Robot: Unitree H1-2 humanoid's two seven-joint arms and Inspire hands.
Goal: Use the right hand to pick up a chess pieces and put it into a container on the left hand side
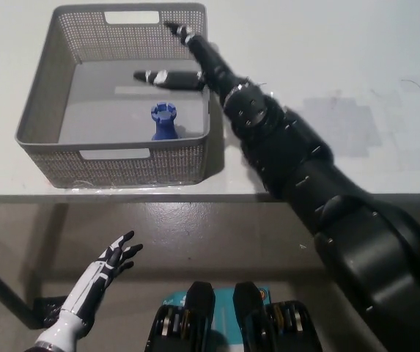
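The white left hand [107,265] rests low, below the surface's [327,59] edge, fingers spread and empty. On the surface, the grey mesh container [41,103] holds 1 blue chess piece [164,121], standing upright. Beyond it, the black right hand [184,59] hangs over the container's right wall, fingers spread wide, holding nothing.

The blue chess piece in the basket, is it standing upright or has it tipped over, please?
Upright: the blue chess piece stands on its base on the grey basket floor, crenellated top facing up, clear of the open right hand.
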